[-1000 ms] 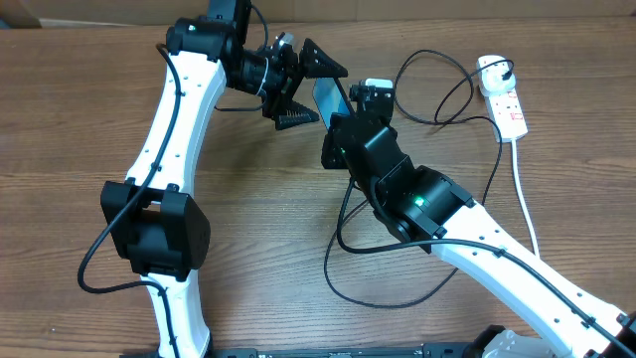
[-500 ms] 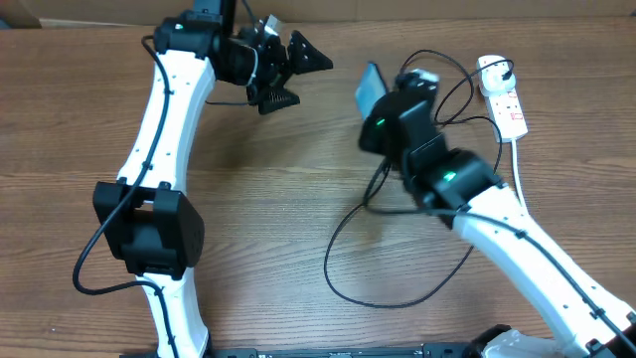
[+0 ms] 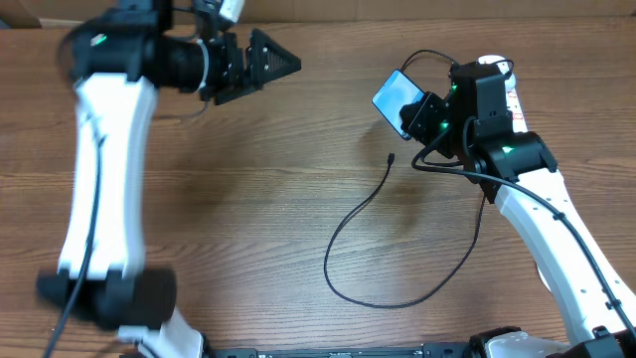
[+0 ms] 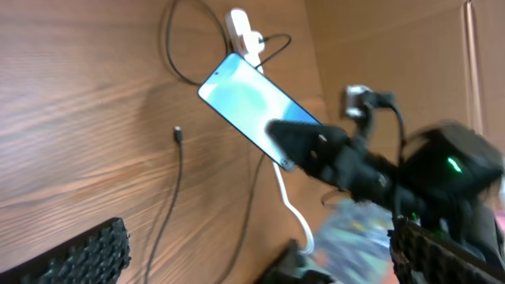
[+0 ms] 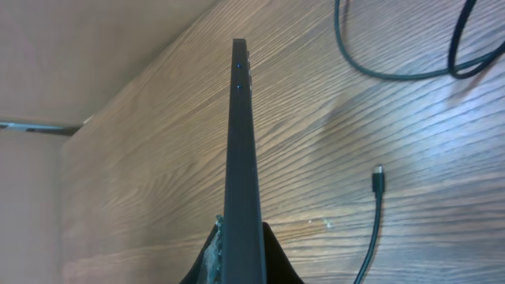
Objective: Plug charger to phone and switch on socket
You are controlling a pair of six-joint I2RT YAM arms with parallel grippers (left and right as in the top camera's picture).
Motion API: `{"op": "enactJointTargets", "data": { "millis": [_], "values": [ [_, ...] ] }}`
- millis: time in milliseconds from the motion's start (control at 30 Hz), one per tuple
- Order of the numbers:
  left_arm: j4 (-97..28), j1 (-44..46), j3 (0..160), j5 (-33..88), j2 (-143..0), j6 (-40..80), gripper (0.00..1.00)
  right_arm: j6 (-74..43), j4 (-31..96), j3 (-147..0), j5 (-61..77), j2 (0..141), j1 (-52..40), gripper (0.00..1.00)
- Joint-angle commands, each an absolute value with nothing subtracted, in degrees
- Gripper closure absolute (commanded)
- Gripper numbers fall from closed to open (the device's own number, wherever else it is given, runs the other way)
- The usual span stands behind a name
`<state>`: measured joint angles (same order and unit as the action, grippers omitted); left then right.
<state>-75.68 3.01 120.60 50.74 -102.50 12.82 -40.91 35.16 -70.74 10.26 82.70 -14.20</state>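
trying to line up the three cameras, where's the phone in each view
Overhead: phone at upper right, held by the right end effector.
Left wrist: phone at upper middle, bright screen facing the camera.
Right wrist: phone at centre, edge-on, a dark vertical bar.
Shared landmark: the charger's connector tip, visible in all three.

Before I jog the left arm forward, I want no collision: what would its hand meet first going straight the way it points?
Probably the phone, held up in the right hand: it sits near the centre of the left wrist view. Nothing nearer shows, though depth is unclear.
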Motion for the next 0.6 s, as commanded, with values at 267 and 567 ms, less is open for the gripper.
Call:
{"op": "enactJointTargets", "data": {
  "millis": [267, 567],
  "values": [
    [-94.56, 5.37, 121.56, 23.77, -85.47, 15.75, 0.0, -44.71, 29.65, -72.4, 20.1, 82.43, -14.06, 0.96],
    [-96.79, 7.31, 112.81, 17.67, -76.97, 20.38, 0.04, -44.95, 30.15, -72.38, 20.27, 82.43, -14.06, 0.96]
  ]
}}
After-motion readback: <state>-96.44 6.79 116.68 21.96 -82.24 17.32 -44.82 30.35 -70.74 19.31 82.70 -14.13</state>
